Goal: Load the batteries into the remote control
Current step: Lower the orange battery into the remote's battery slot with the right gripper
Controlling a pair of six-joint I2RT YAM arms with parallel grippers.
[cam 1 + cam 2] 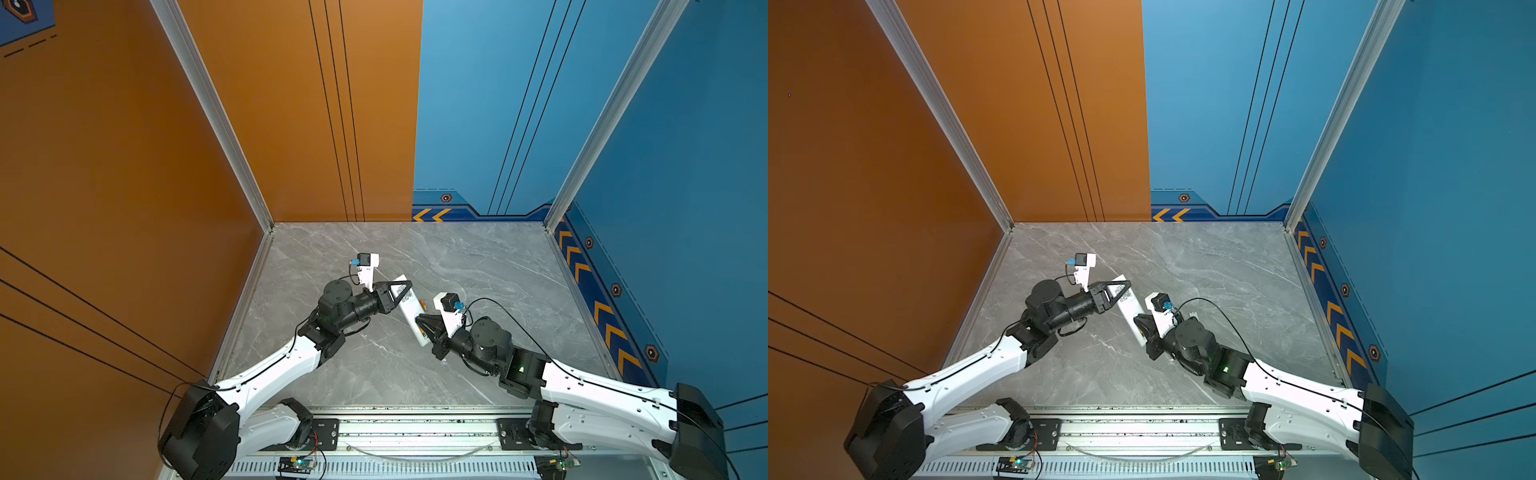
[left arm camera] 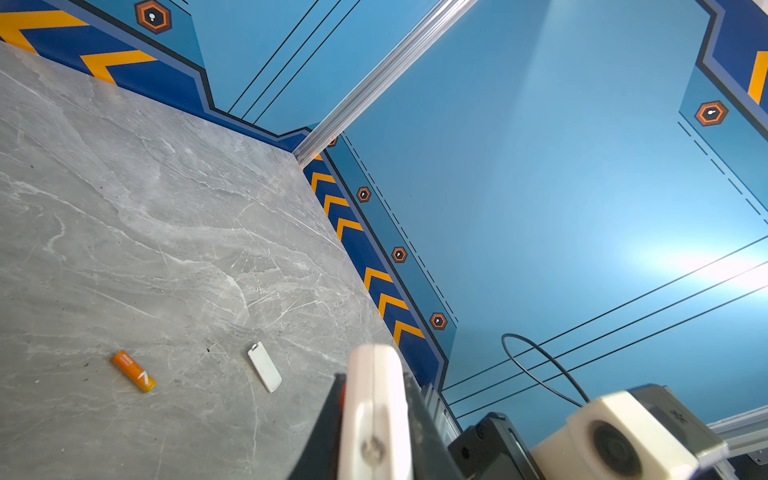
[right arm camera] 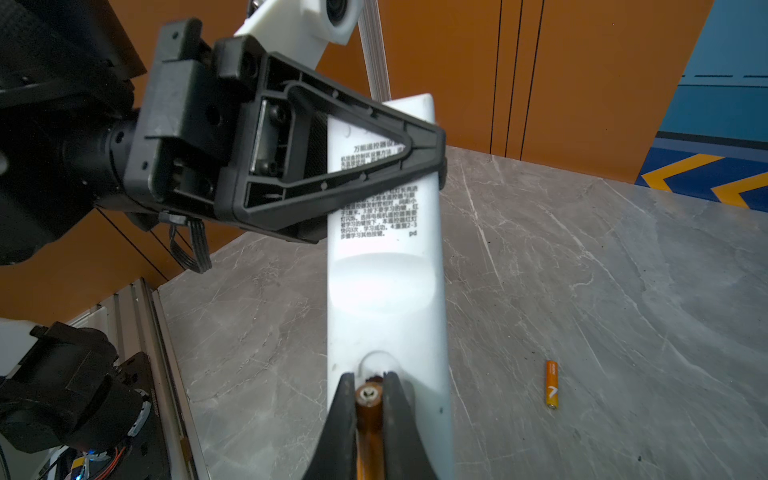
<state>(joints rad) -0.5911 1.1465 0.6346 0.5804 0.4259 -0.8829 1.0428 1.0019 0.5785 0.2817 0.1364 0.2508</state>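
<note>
Left hand [image 3: 332, 166] grips remote control [image 3: 386, 282] | back label: printed Chinese text

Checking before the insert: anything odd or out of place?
Nothing damaged. The cover plate and second battery lie loose on the table, apart. Left gripper clamps the remote control; right gripper holds a battery.

Batteries: we count two, one [image 3: 369, 409] between the right gripper's fingers, one [image 3: 551, 384] lying on the table.
Remote control [image 3: 384, 266]: we see one.
Cover plate [image 2: 264, 367]: we see one.
Grippers: we count two, left [image 1: 409, 286] and right [image 3: 369, 382].
Wrist cameras: we count two.
</note>
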